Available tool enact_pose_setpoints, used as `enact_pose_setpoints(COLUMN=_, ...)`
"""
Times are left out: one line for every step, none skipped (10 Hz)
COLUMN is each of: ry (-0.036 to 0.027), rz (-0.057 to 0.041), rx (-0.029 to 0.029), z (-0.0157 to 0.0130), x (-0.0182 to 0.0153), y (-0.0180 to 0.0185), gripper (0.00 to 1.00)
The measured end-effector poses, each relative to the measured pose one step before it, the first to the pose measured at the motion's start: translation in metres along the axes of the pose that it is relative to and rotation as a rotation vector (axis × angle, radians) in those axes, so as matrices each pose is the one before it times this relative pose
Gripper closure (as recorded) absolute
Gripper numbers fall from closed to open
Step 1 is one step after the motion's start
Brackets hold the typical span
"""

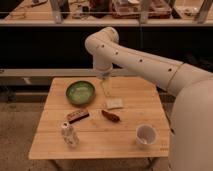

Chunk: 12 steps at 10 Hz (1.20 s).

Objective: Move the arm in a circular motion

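The claw [106,86] hangs high over the far middle of the wooden counter [135,107]. Just to its left in view sits a green bowl [80,92]. A pale flat packet [114,103] lies just in front of the claw, with a reddish-brown piece [111,116] nearer the camera. Further front and left lie a dark bar [78,115] and a white bottle [69,134]. A white cup [146,135] stands well apart, front right.

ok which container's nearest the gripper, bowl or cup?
The green bowl, just beside the gripper at the table's far side; the white cup sits well away at the near right corner.
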Motion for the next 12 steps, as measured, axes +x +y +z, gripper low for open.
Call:
enact_pose_setpoints(ry=0.00172, rz=-0.00017, rx=0.00428, z=-0.00201, x=0.00009, y=-0.00102, gripper=0.20)
enact_pose_setpoints(ry=0.00955, rz=-0.00574, rx=0.02213, z=-0.01127, x=-0.00126, y=-0.00676, gripper=0.20)
enact_pose_setpoints(ry=0.00342, rz=-0.02292, rx=0.02706, z=-0.01651, x=-0.00842, y=-0.01053, gripper=0.20)
enact_pose_setpoints(ry=-0.00449, rz=-0.03868, rx=0.03305, z=-0.02027, x=-0.01553, y=-0.01700, gripper=0.23)
enact_pose_setpoints(ry=-0.01268, rz=-0.02424, rx=0.02067, z=-0.00888, x=-0.00967, y=-0.01453, gripper=0.29)
enact_pose_setpoints(ry=-0.02206, rz=-0.01956, rx=0.02263, z=-0.00750, x=-0.00825, y=-0.02050, gripper=0.40)
enact_pose_setpoints(ry=-0.03449, rz=-0.00147, rx=0.01253, z=0.00021, x=-0.00514, y=-0.01708, gripper=0.51)
enact_pose_setpoints(ry=-0.01740, rz=0.01480, rx=0.00211, z=0.00264, x=0.00315, y=-0.00674, gripper=0.59)
enact_pose_setpoints(ry=-0.00116, rz=0.04550, rx=-0.00610, z=0.00794, x=0.02143, y=-0.00288, gripper=0.71)
enact_pose_setpoints(ry=0.00748, rz=0.08203, rx=-0.01165, z=0.00822, x=0.03511, y=0.00816, gripper=0.83)
enact_pose_setpoints(ry=0.01777, rz=0.06686, rx=0.00219, z=0.00071, x=0.03265, y=0.00770, gripper=0.91)
enact_pose_setpoints(ry=0.02863, rz=0.08865, rx=0.01494, z=-0.00601, x=0.04543, y=0.01009, gripper=0.98)
